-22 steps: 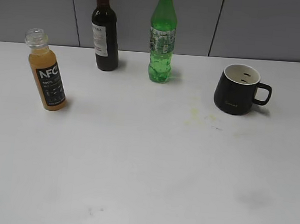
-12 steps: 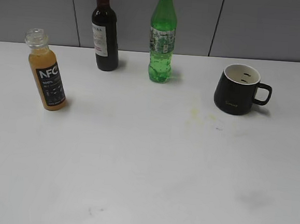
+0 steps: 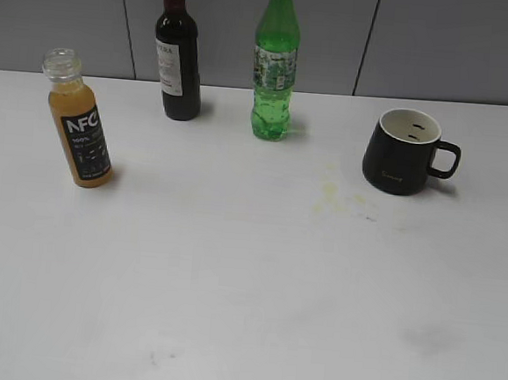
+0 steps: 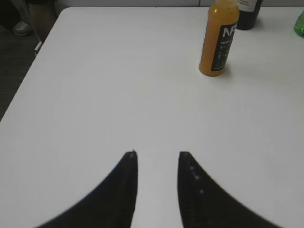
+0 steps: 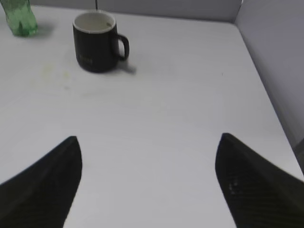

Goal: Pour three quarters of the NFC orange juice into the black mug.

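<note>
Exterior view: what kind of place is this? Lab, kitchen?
Probably a lab or office test bench, not a kitchen: a bare white table backed by grey partition panels, with a staged row of drinks, the NFC orange juice, wine bottle, green soda bottle and black mug.

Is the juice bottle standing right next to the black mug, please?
No, the juice bottle stands far left, the mug far right.

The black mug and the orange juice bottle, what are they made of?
The black mug looks like ceramic: matte black outside, glossy white inside, with a thick rim. The orange juice bottle looks like clear plastic: the juice shows through its wall and the neck is see-through, though it could be glass.
</note>
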